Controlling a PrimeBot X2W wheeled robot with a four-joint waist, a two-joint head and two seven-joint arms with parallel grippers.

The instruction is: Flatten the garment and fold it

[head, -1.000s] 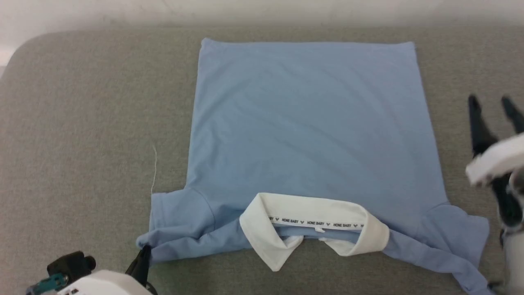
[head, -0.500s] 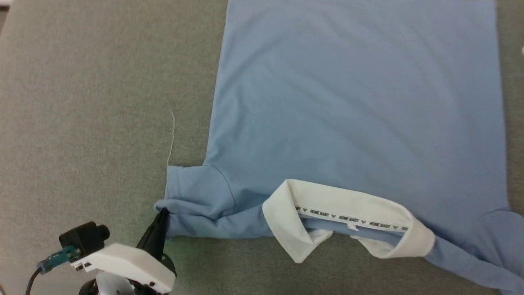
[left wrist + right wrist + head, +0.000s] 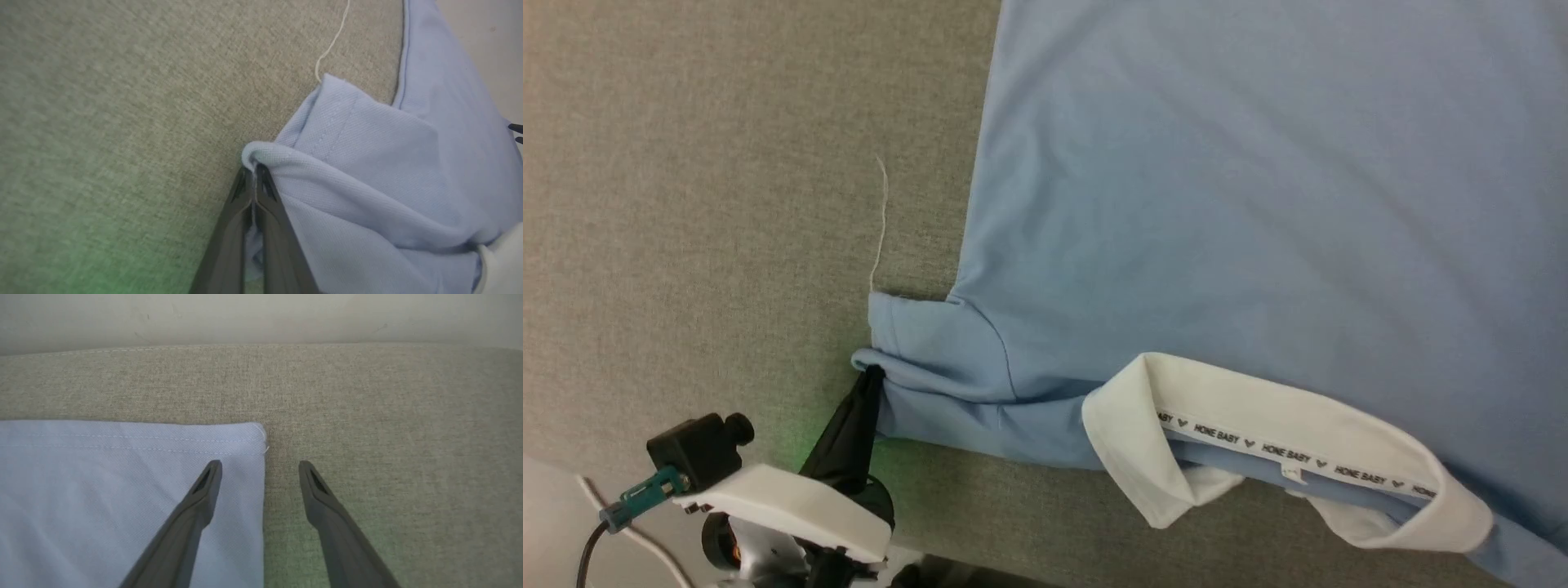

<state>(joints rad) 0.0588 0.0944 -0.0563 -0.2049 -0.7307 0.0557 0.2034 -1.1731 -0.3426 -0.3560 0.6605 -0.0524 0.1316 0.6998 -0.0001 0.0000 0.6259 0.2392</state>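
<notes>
The garment (image 3: 1225, 188), a light blue polo shirt, lies spread back-up on the grey cushion, its white collar (image 3: 1282, 441) toward me. My left gripper (image 3: 872, 377) is shut on the bunched edge of the shirt's left sleeve (image 3: 931, 343); in the left wrist view the two dark fingers pinch a fold of the garment (image 3: 367, 163) at the left gripper (image 3: 254, 171). My right gripper (image 3: 260, 467) stands open over a hemmed corner of the garment (image 3: 122, 465), one finger above the cloth, the other above bare cushion.
The grey fabric cushion (image 3: 703, 204) stretches to the left of the shirt. A loose white thread (image 3: 880, 220) lies just beyond the sleeve. A pale wall (image 3: 261, 314) rises behind the cushion's far edge. A cable (image 3: 613, 531) runs at the lower left.
The head camera has swung, so the whole picture shifted and the shirt sits larger and further right. The left gripper keeps its hold on the sleeve edge.
</notes>
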